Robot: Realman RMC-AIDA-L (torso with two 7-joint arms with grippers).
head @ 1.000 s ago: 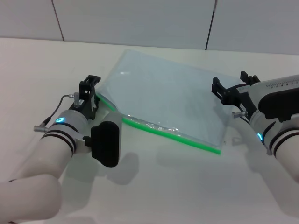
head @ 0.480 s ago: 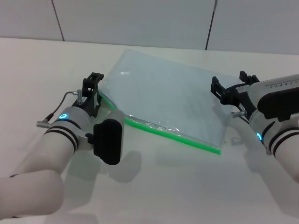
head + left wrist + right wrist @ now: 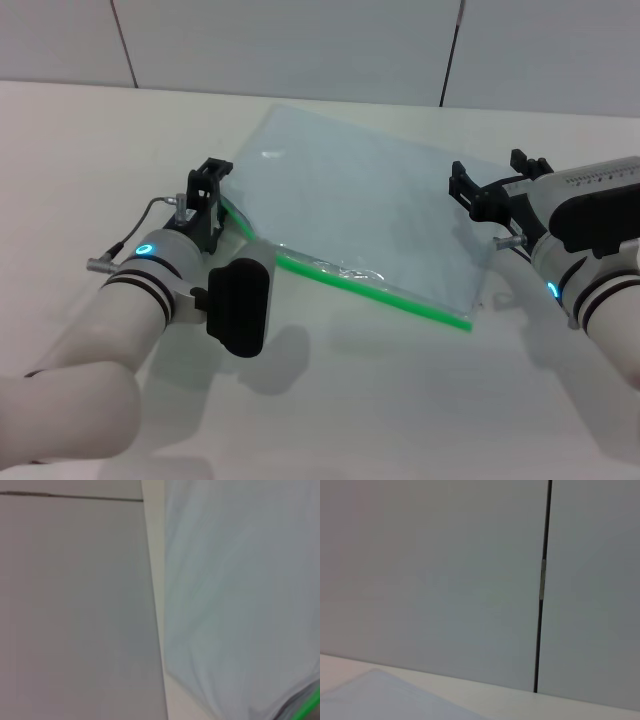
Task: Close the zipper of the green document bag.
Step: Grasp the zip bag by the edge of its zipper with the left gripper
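Observation:
The green document bag [image 3: 370, 200], a flat pale blue translucent pouch, lies on the white table. Its bright green zipper [image 3: 380, 288] runs along the near long edge. My left gripper [image 3: 210, 185] is at the zipper's left end, just over the bag's near left corner, with its fingers apart and nothing between them. In the left wrist view the bag [image 3: 240, 605] fills one side and a bit of the zipper [image 3: 310, 705] shows at a corner. My right gripper [image 3: 492, 185] stands open just off the bag's right edge. The right wrist view catches only a corner of the bag [image 3: 380, 695].
The white table [image 3: 380, 400] spreads around the bag, with a grey panelled wall [image 3: 300, 40] behind it. A thin cable [image 3: 140, 225] loops beside my left wrist.
My left arm has moved right and forward, bringing its gripper closer to the bag's near left corner. The right arm has hardly shifted.

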